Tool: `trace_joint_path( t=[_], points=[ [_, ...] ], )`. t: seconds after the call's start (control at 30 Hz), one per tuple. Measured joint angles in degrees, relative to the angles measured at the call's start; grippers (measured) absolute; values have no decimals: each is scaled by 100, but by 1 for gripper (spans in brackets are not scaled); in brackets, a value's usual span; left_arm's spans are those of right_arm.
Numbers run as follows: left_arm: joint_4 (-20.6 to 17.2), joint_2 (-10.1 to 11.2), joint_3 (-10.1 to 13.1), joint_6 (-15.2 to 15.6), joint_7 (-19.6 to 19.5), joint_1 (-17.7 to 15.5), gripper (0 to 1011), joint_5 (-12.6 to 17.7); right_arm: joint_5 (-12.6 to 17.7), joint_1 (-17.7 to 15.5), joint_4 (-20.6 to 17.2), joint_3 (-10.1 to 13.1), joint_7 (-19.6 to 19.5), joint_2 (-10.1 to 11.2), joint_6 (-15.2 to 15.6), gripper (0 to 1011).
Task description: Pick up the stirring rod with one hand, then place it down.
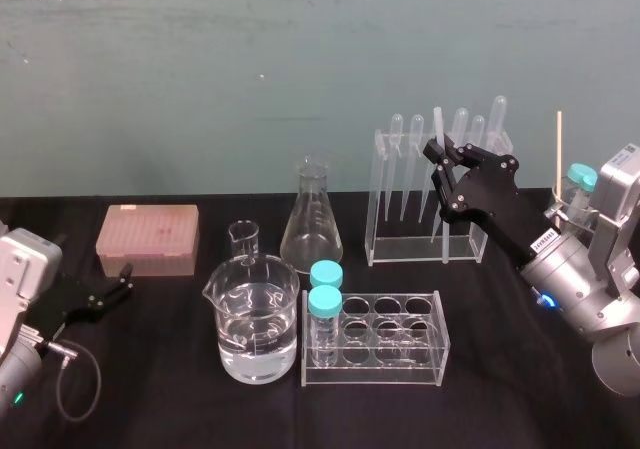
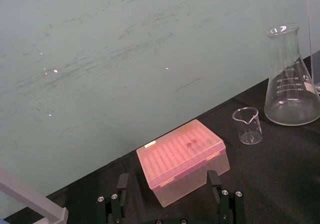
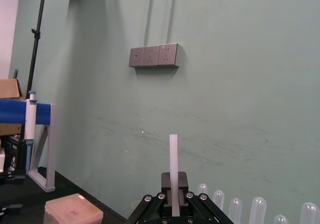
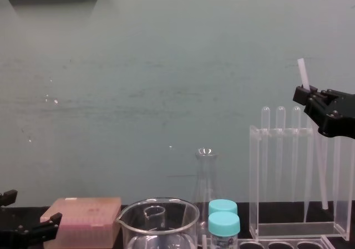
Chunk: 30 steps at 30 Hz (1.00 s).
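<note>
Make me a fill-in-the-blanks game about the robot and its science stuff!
1. The right gripper holds the stirring rod, whose lower end hangs in front of the tall clear rack of ____.
2. The left gripper rests open beside the ____ pipette tip box.
3. ____ capped vials stand in the low test tube rack.

Missing words: pipettes; pink; two.
</note>
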Motion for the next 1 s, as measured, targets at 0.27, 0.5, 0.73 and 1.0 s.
trace_joint_path(
  t=[0.27,0.5,0.73,1.0],
  points=[
    [0,0,0,0,0,0,1000,0,0,0,0,0,0,0,0,69],
    [0,0,0,0,0,0,1000,0,0,0,0,0,0,0,0,69],
    [0,0,0,0,0,0,1000,0,0,0,0,0,0,0,0,69],
    [0,0,0,0,0,0,1000,0,0,0,0,0,0,0,0,69]
  ],
)
